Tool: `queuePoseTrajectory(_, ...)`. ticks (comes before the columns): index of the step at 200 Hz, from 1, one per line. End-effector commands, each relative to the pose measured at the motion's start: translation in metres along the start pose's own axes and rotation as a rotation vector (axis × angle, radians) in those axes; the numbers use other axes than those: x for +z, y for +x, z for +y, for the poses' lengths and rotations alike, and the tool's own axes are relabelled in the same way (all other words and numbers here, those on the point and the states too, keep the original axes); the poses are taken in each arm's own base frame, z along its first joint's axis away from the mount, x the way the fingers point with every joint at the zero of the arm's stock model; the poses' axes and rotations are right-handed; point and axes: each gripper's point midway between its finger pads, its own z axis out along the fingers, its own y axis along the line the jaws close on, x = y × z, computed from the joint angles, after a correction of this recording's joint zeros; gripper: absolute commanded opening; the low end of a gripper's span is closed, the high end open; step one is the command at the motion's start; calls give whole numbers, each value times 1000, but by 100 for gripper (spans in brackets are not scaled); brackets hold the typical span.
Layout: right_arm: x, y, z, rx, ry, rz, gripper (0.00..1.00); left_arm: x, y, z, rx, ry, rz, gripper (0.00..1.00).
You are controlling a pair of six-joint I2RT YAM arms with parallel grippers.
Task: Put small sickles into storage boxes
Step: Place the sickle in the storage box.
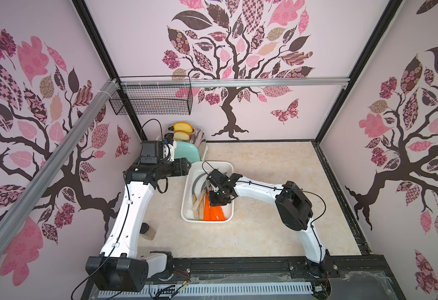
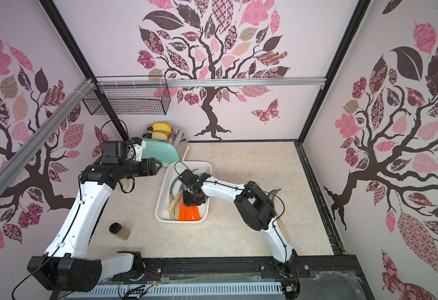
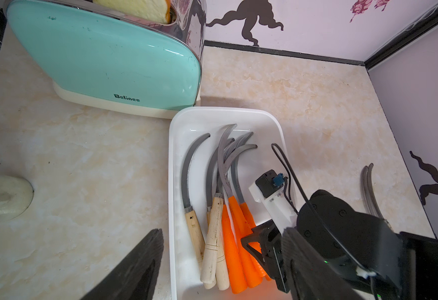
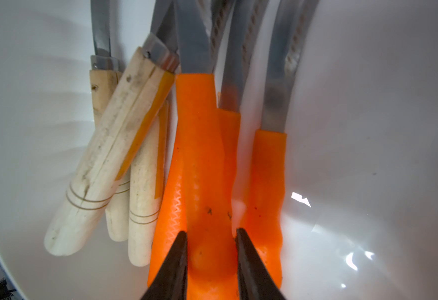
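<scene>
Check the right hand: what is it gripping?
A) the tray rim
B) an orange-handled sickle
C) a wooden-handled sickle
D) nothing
B: in the right wrist view, the right hand is shut on the handle of an orange sickle inside the tray.

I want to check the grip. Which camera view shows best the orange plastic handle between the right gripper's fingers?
The right wrist view: the right gripper is shut on the orange plastic handle, one finger on each side. The left wrist view shows that handle partly behind the gripper. In both top views the gripper hides the grip.
</scene>
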Motion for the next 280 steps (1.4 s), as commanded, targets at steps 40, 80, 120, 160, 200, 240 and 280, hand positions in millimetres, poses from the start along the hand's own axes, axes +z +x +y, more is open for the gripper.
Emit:
queuePoseTrajectory(40,4,-5,-4,-12,19,5,31,-5,-12,-4,17,12,-36,76)
queuePoseTrajectory(80,-1,-9,-1,-21,25,-6,38,-5,-14,-3,17,10,-36,76)
queuePoseTrajectory(120,-7,-14,1,-34,38,-19,45,-4,-16,-4,15,12,-38,76)
queuePoseTrajectory(160,-19,-20,3,-53,51,-49,46,-5,-17,-4,21,12,-43,76)
queuePoseTrajectory(200,-72,-40,-14,-74,162,-180,46,-6,-22,-5,41,13,-54,76)
queuePoseTrajectory(240,-144,-47,-64,-30,260,-321,46,-2,-26,-8,50,32,-59,77)
queuePoseTrajectory(280,-218,-32,-159,154,343,-466,47,1,-29,-11,52,54,-63,77)
